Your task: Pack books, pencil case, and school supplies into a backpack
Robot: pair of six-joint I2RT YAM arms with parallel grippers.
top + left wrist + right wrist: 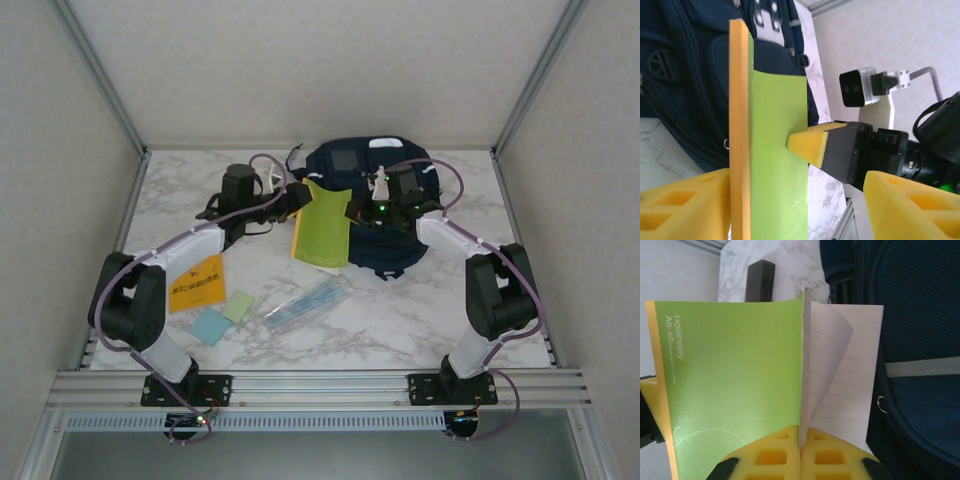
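Thin lime-green notebook point(735, 375), pinched by the right claw point(801, 432), tilts just left of the navy-blue fabric backpack point(400, 252); left claw point(795, 180) spread around its spine.

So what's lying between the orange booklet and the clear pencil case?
A pale green pad and a pale blue pad, seen in the top view.

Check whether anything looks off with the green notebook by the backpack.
Yes. The thin lime-green soft-cover notebook pinched by the right tool is fanned open: its cover bows one way and a lined white page curls the other, beside the navy-blue fabric backpack. It may snag going in.
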